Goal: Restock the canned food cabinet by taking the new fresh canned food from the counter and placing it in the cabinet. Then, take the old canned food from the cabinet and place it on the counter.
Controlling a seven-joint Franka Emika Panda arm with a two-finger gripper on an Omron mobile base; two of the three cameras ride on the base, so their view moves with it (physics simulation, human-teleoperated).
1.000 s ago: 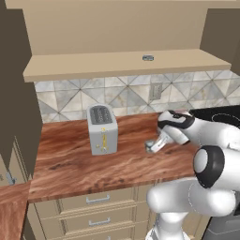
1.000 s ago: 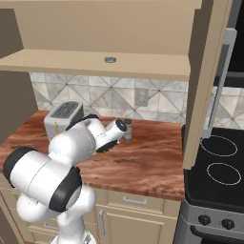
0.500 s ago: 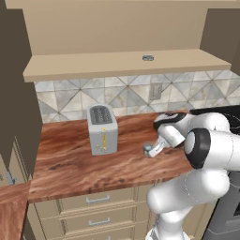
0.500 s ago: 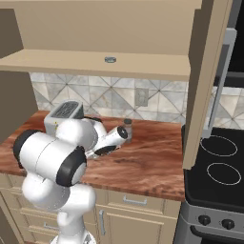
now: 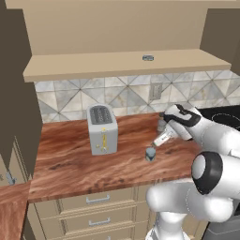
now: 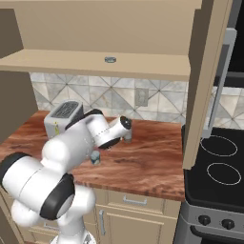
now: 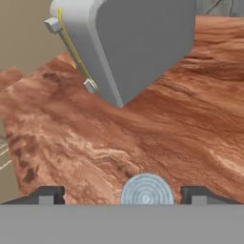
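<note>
Claw (image 7: 123,194): your jaws are standing wide — empty.
Old can (image 5: 150,153): sitting upright on the counter (image 5: 70,159), between your fingertips (image 7: 47,194).

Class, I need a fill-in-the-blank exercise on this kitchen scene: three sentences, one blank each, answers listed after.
1. The flat tin lies on the cabinet's ____.
2. The small dark can stands on the ____.
3. The gripper has its fingers apart on either side of the ____.

Missing words: shelf; counter; can

Reddish-brown wood-grain counter (image 5: 70,159), grey toaster (image 5: 102,129)
</note>
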